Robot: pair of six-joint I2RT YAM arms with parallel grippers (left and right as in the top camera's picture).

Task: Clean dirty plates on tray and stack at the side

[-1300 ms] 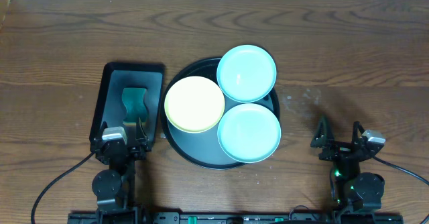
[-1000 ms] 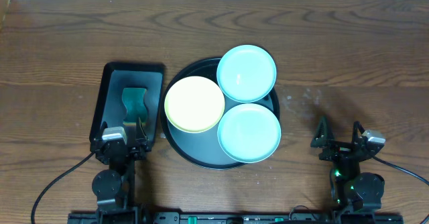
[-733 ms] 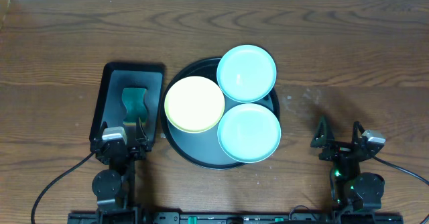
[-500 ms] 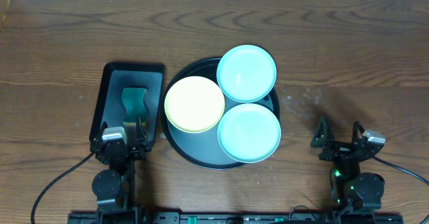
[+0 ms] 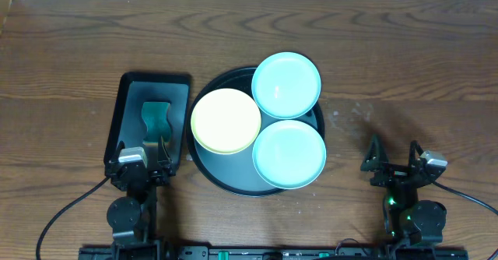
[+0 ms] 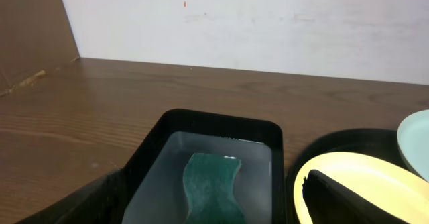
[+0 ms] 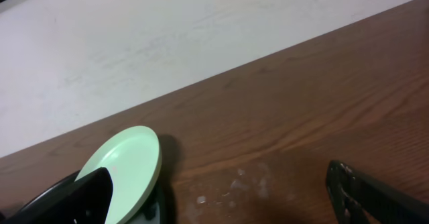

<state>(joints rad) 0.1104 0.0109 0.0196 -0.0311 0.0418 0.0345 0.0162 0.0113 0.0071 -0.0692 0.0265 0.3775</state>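
Note:
A large round black tray [image 5: 208,176] sits mid-table and holds three plates. The pale yellow plate [image 5: 226,120] lies at its left; it also shows in the left wrist view [image 6: 365,177]. One turquoise plate [image 5: 285,85] leans over the tray's far right rim and shows in the right wrist view [image 7: 127,163]. The other turquoise plate [image 5: 289,153] lies at the front right. My left gripper [image 5: 144,147] is open and empty at the near end of the small rectangular tray. My right gripper [image 5: 393,151] is open and empty over bare table, right of the round tray.
A small black rectangular tray [image 5: 124,104] left of the round tray holds a green sponge [image 5: 158,118], seen between my left fingers in the left wrist view [image 6: 213,187]. Pale smudges [image 5: 350,112] mark the wood right of the round tray. A white wall runs along the far edge.

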